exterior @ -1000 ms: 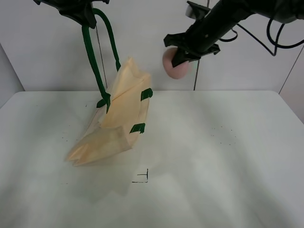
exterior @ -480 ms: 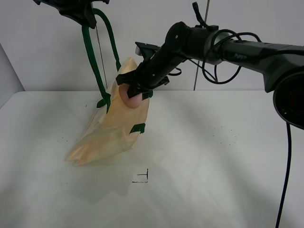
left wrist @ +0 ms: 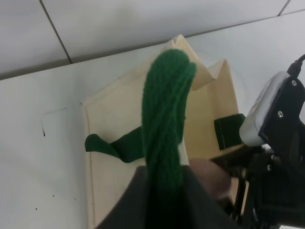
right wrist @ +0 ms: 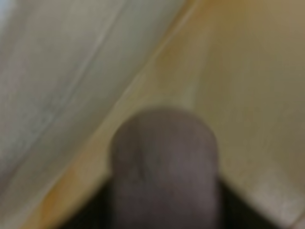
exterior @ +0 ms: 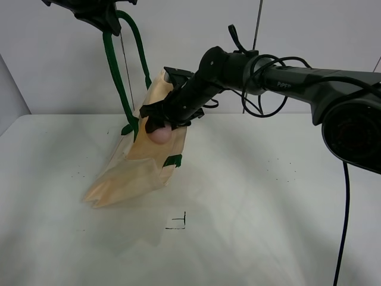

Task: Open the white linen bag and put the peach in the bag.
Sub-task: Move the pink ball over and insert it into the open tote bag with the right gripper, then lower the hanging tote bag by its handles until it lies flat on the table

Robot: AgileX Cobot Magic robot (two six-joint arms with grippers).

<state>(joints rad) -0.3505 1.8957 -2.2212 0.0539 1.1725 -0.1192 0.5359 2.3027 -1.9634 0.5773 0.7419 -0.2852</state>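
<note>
The white linen bag (exterior: 146,161) hangs by its dark green strap handles (exterior: 116,71), its lower end resting on the table. My left gripper (exterior: 98,13) is shut on the handles at the top left and holds the bag up; the strap (left wrist: 164,119) fills the left wrist view. My right gripper (exterior: 159,125) has reached across to the bag's mouth and is shut on the peach (exterior: 159,134), which sits at the bag's upper opening. The peach also shows blurred in the right wrist view (right wrist: 164,162) against the cream cloth (right wrist: 238,71), and in the left wrist view (left wrist: 209,176).
The white table (exterior: 268,196) has a small black corner mark (exterior: 178,224) in front of the bag. A thin vertical pole (exterior: 253,53) and a white wall stand behind. Black cables (exterior: 268,89) hang from the right arm.
My right arm has swung left and down from the upper middle, carrying the peach to the bag's mouth and lowering it a little further. The left gripper and handles have stayed still.
</note>
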